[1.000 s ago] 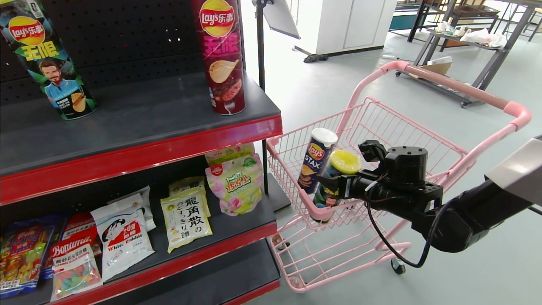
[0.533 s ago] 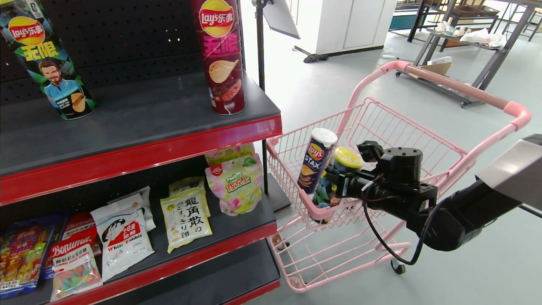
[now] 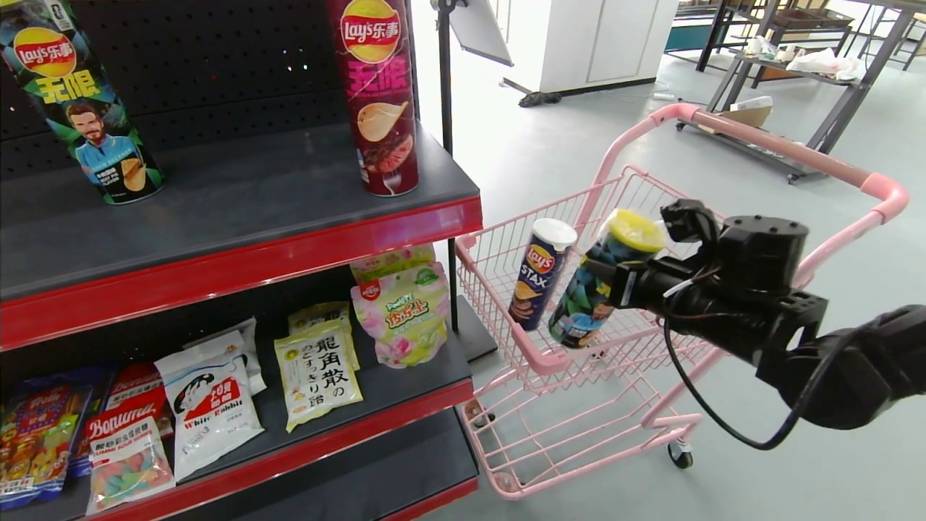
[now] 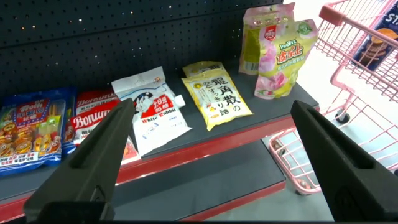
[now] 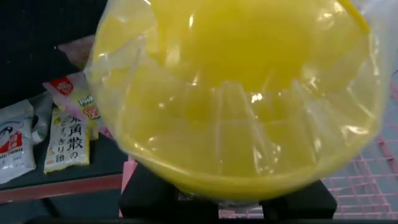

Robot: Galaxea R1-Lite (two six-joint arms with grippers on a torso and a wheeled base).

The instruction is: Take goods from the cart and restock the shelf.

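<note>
Pink wire rim of the cart (image 3: 759, 141) could snag the tilted chip can (image 3: 582, 304) if it swings low toward the shelf (image 3: 239, 195), and knock it loose. The right pincer (image 3: 613, 281) is clenched on the can's upper body and holds it at the cart's front corner, beside a blue can (image 3: 539, 275). The chip can has a yellow lid and dark patterned sides.

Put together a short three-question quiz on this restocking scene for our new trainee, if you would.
1. True or false: the right gripper has its fingers shut on the yellow-lidded chip can.
2. What stands at the right end of the top shelf? A) a maroon chip can B) a white candy bag C) a bottle
3. Fill in: the blue chip can leans tilted inside the pink ____.

Key: 1 true; 2 A; 3 cart.
</note>
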